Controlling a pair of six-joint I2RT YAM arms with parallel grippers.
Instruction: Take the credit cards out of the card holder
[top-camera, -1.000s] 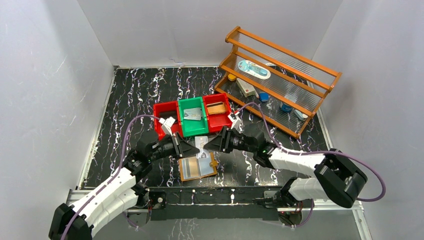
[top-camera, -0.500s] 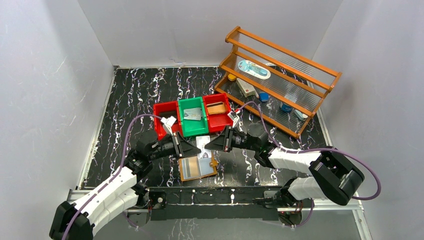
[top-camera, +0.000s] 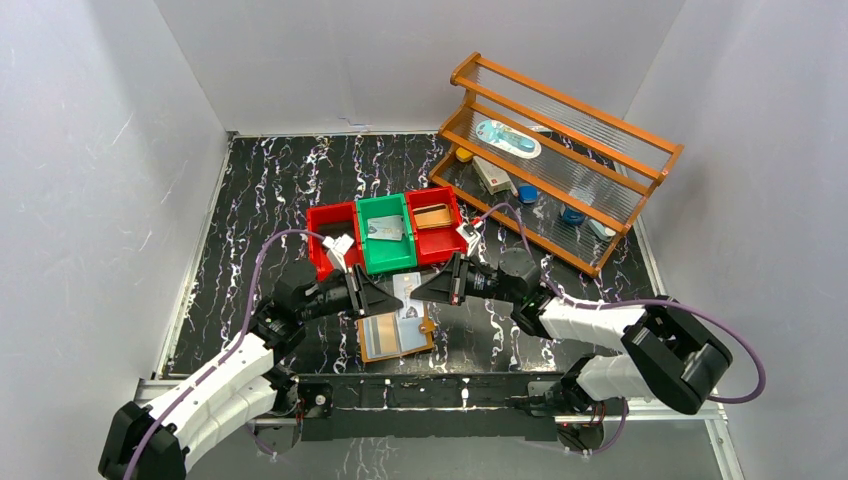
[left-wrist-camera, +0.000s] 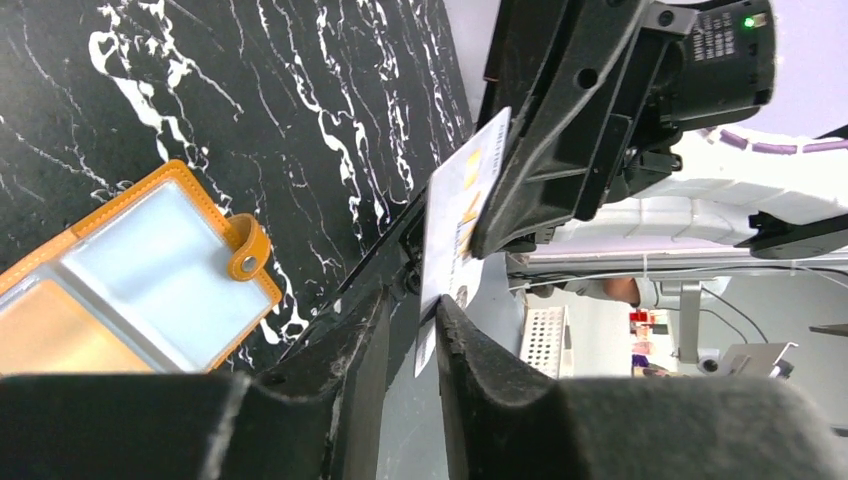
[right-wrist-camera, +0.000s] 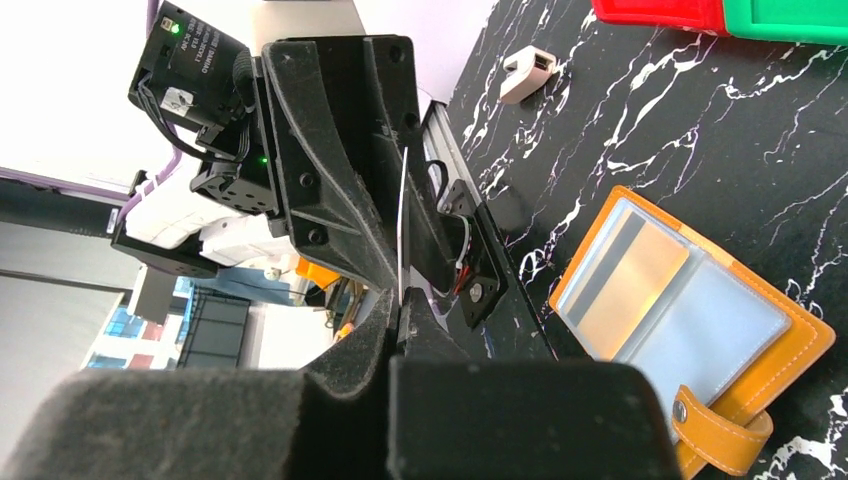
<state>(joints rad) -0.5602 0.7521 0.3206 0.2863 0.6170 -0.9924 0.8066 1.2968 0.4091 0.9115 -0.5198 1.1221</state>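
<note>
While we pass one credit card (top-camera: 404, 290) from claw to claw in the middle of the frame, our right claw (right-wrist-camera: 400, 310) is pinched tight on it. Our left claw (left-wrist-camera: 412, 310) has its jaws a little apart around the card's other end. Next, we think, the left claw must back away so the right can carry the card off. The card holder (top-camera: 396, 335) lies open on the bench (top-camera: 280, 180), just below both claws and not touching them. What looks like a second credit card (right-wrist-camera: 618, 275) sits inside it.
</note>
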